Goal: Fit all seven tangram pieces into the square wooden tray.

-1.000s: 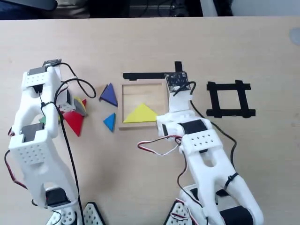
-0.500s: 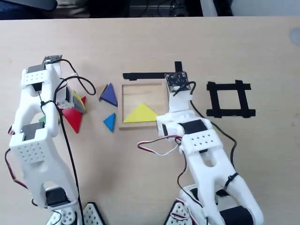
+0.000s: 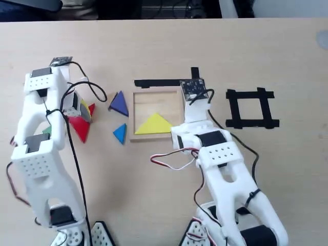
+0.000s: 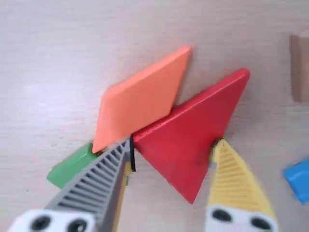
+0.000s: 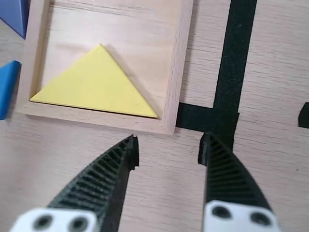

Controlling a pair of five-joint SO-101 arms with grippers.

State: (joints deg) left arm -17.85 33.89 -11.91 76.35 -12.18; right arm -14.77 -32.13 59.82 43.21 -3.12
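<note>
On the left of the tabletop (image 3: 164, 46), my left claw (image 4: 171, 147) pinches the red triangle (image 4: 188, 140) by two edges. From above, the arm covers much of that cluster. My wrist view lays out an orange parallelogram (image 4: 140, 104) touching the red piece, with a green piece (image 4: 70, 169) beside it. The square wooden tray (image 5: 176, 63) holds one yellow triangle (image 5: 94, 87) against the rim nearest the arms. My right claw (image 5: 168, 147) hangs spread by the tray's corner, near black tape (image 5: 236, 58).

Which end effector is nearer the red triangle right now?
Left. The left end effector grips the red triangle; the right end effector sits beyond the wooden tray.
</note>
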